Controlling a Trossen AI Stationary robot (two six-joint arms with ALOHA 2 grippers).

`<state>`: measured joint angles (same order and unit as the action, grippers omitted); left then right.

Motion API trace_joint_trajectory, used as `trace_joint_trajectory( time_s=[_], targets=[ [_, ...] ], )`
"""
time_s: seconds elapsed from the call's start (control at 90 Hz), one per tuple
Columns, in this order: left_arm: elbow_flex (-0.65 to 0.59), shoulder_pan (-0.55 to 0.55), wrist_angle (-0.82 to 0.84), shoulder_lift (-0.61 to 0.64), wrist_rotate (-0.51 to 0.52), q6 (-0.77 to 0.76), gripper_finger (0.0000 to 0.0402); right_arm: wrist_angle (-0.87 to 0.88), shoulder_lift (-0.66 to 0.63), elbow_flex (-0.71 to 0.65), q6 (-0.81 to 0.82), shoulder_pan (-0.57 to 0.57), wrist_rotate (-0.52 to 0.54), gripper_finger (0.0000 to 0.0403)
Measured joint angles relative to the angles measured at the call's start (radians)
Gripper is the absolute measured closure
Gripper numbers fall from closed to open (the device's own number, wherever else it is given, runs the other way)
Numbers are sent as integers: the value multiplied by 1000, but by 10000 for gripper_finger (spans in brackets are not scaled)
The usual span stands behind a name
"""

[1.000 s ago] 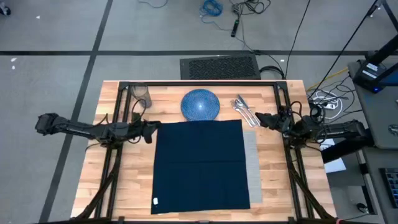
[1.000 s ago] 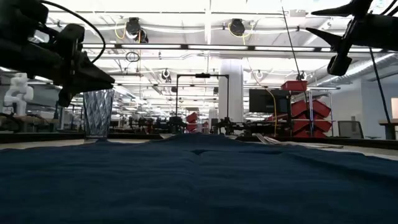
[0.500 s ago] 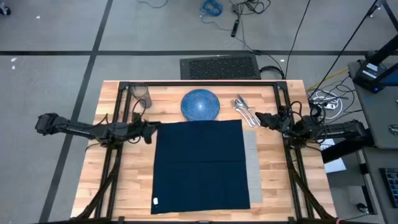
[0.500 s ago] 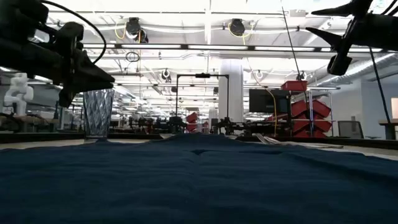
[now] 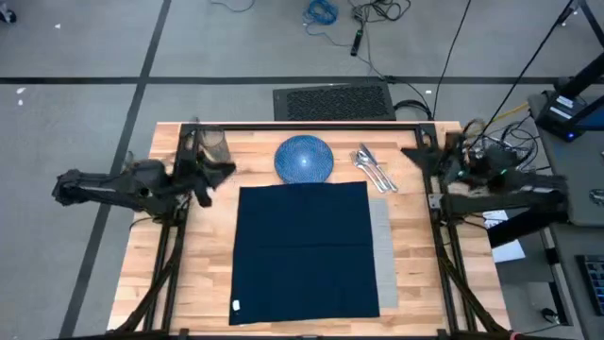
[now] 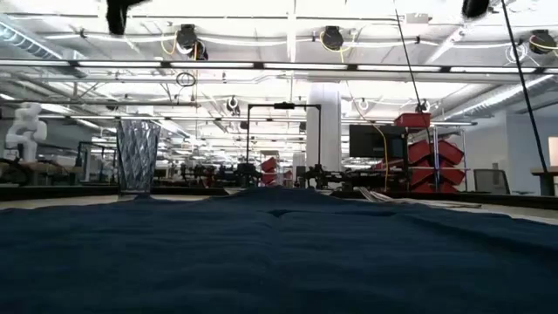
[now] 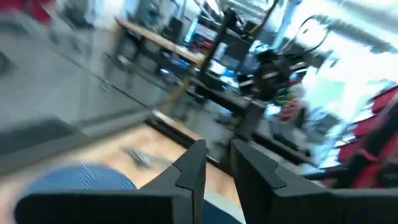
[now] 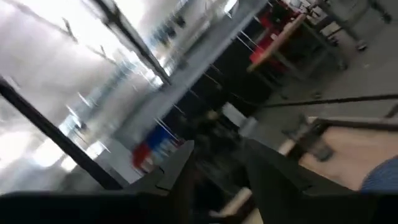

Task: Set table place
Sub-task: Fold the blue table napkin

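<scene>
Both arms now drawn back from the napkin (image 5: 304, 247), left claw (image 5: 225, 171) and right claw (image 5: 412, 152) released.

Table (image 5: 415, 274) is showing pale wood planks inside a black frame; navy cloth napkin (image 5: 304, 247) is covering most of a grey woven placemat (image 5: 381, 247), whose strip is showing on the side toward the right gripper (image 5: 416, 154). Blue speckled plate (image 5: 304, 158) is lying between both dark grippers; silver cutlery (image 5: 374, 168) is gleaming beside the right one, and a clear faceted glass (image 6: 138, 155) is standing by the left gripper (image 5: 219, 173).

Grey carpeted floor (image 5: 85, 47) with loose cables (image 5: 363, 19); red bins (image 6: 427, 144) under bright ceiling strip lights (image 6: 292, 22).
</scene>
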<state>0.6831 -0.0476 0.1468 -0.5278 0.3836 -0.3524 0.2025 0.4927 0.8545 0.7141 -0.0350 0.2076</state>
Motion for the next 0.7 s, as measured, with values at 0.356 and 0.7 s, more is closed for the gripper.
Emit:
trace_joint_trajectory(
  time_s=[0.356, 0.7],
  targets=[
    [622, 112, 659, -334, 64, 107, 341, 615, 435, 775, -289, -26, -16, 275],
    [696, 226, 937, -630, -74, 97, 341, 1077, 631, 891, -307, -123, 7, 275]
  ],
)
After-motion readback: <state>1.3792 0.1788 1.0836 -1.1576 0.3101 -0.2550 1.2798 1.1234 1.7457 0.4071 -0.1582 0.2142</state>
